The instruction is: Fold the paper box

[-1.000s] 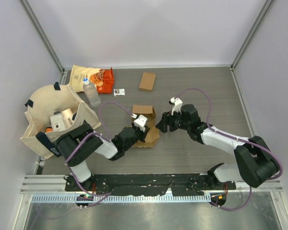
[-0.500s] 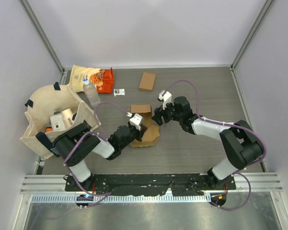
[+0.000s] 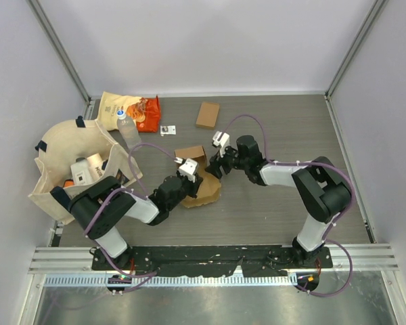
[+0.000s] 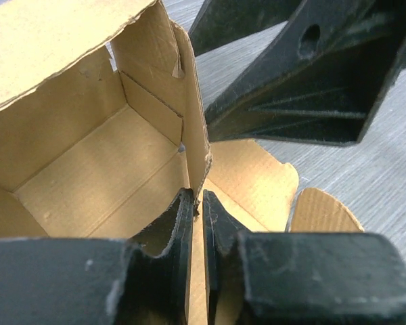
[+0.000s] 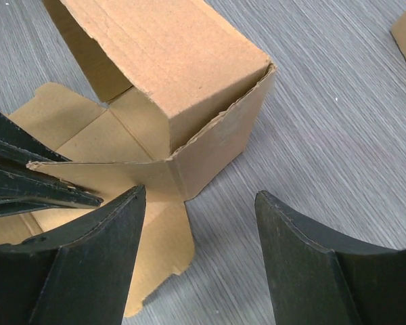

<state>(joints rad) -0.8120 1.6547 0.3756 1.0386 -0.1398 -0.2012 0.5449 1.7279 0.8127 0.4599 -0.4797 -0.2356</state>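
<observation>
Paper box flanked at mid-table
It is bracketed by the left gripper and right gripper; a smaller cardboard box is set behind, with a tote bag, water bottle and snack bag leftward.

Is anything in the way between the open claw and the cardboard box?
No, nothing visible. The right gripper hangs open right beside the box, with only table between. The left gripper pinches one box wall.

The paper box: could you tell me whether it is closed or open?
Open: the paper box shows its bare inside, flaps spread flat; left gripper pinches one wall.
</observation>
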